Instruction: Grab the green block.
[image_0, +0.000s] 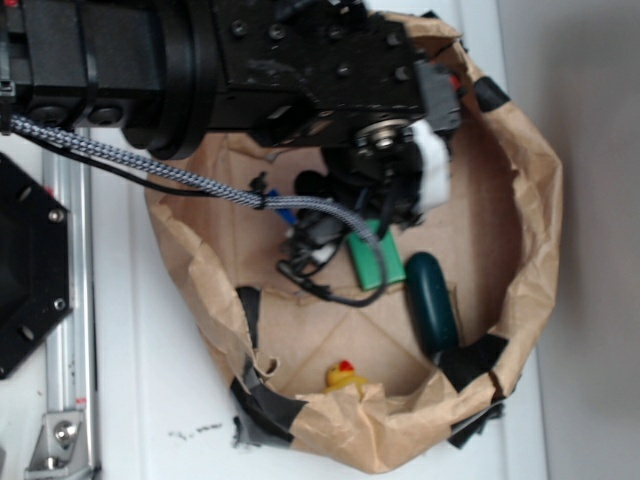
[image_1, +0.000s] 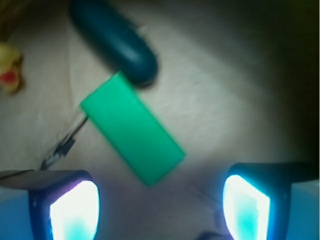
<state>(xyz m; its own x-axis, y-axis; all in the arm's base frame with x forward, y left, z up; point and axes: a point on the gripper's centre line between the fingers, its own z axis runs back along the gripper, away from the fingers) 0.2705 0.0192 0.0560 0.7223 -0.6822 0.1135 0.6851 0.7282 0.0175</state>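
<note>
The green block (image_1: 131, 127) lies flat and diagonal on the brown floor of the paper-walled bin. In the exterior view the green block (image_0: 385, 265) is partly hidden under my arm and cable. My gripper (image_1: 160, 207) is open, hovering above the floor; the block's near corner sits just ahead of the gap between the fingers, not between them. Both fingertips (image_1: 75, 210) glow bright. In the exterior view my gripper (image_0: 395, 195) hangs over the block's upper end. The dark teal oblong (image_1: 115, 42) touches the block's far end.
A yellow rubber duck (image_0: 344, 379) sits near the bin's front wall and shows in the wrist view's upper left (image_1: 10, 67). The crumpled brown paper wall (image_0: 535, 220) rings the floor. A braided cable (image_0: 150, 165) and black wires (image_0: 310, 270) drape beside the block.
</note>
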